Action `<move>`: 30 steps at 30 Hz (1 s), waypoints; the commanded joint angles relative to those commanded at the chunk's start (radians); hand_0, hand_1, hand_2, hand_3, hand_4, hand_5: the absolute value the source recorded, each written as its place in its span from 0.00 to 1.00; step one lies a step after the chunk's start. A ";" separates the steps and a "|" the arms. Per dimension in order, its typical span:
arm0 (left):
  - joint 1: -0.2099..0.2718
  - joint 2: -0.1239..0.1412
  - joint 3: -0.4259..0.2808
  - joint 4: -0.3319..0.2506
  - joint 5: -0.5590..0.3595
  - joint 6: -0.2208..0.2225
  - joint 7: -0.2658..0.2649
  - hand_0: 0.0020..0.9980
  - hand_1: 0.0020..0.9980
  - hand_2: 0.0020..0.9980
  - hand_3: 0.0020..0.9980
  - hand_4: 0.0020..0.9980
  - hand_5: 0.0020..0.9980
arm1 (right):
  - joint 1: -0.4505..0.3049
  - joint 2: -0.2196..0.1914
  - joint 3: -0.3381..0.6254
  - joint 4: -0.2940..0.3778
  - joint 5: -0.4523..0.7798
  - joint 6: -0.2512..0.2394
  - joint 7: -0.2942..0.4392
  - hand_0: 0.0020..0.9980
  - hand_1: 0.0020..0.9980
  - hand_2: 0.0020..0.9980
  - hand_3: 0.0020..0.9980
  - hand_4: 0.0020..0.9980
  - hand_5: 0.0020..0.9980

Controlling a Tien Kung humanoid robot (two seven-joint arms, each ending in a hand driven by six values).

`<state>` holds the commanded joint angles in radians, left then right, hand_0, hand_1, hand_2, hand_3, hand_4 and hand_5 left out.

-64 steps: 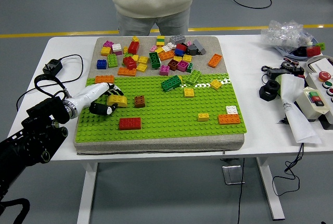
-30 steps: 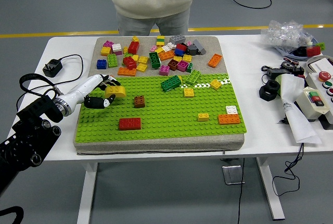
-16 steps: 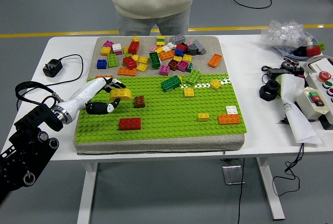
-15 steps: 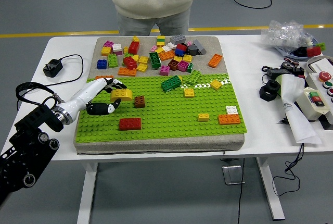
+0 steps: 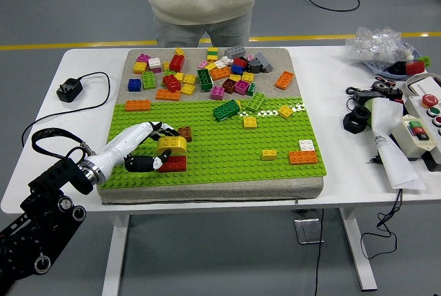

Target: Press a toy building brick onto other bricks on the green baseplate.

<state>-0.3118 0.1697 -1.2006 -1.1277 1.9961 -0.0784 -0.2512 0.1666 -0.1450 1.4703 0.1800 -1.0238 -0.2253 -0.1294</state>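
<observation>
My left hand [image 5: 156, 150] reaches in from the lower left over the green baseplate [image 5: 227, 151]. Its fingers are shut on a yellow arched brick [image 5: 171, 144], which is held just above and behind the red brick [image 5: 173, 164] near the plate's front left. A small brown brick [image 5: 185, 133] stands just behind the yellow one. My right hand is out of view.
A pile of loose bricks [image 5: 207, 72] covers the grey mat behind the plate. An orange brick [image 5: 138, 105], green bricks [image 5: 226, 109] and an orange-white pair [image 5: 304, 153] stand on the plate. A person [image 5: 201, 0] stands at the far side. A black adapter [image 5: 67, 89] and tools [image 5: 386, 113] flank the mat.
My left hand carried the yellow arched brick from beside the brown brick toward the front and up toward the red brick.
</observation>
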 joint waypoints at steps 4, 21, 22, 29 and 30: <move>0.009 -0.006 -0.002 -0.003 0.004 0.000 0.001 0.62 0.60 0.55 0.54 0.00 0.00 | -0.001 0.000 0.001 0.000 -0.001 0.001 -0.002 0.80 0.73 0.75 0.75 1.00 0.67; 0.024 -0.024 -0.011 0.028 0.020 0.006 -0.005 0.62 0.61 0.55 0.54 0.00 0.00 | 0.000 -0.001 0.000 0.000 0.001 -0.002 -0.006 0.80 0.73 0.75 0.75 1.00 0.67; 0.024 -0.025 -0.011 0.029 0.020 0.006 -0.005 0.63 0.61 0.55 0.54 0.01 0.00 | 0.000 -0.001 0.000 0.000 0.001 -0.002 -0.006 0.80 0.73 0.75 0.75 1.00 0.67; 0.027 -0.034 -0.006 0.040 0.024 0.006 -0.006 0.63 0.61 0.55 0.53 0.05 0.00 | 0.001 0.000 -0.001 0.000 0.004 -0.004 -0.007 0.80 0.73 0.75 0.75 1.00 0.67; 0.027 -0.035 -0.005 0.040 0.024 0.006 -0.006 0.63 0.61 0.55 0.53 0.05 0.00 | 0.001 0.000 -0.001 0.000 0.004 -0.004 -0.007 0.80 0.73 0.75 0.75 1.00 0.67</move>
<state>-0.2844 0.1344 -1.2059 -1.0876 2.0202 -0.0721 -0.2569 0.1673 -0.1447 1.4696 0.1800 -1.0198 -0.2292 -0.1361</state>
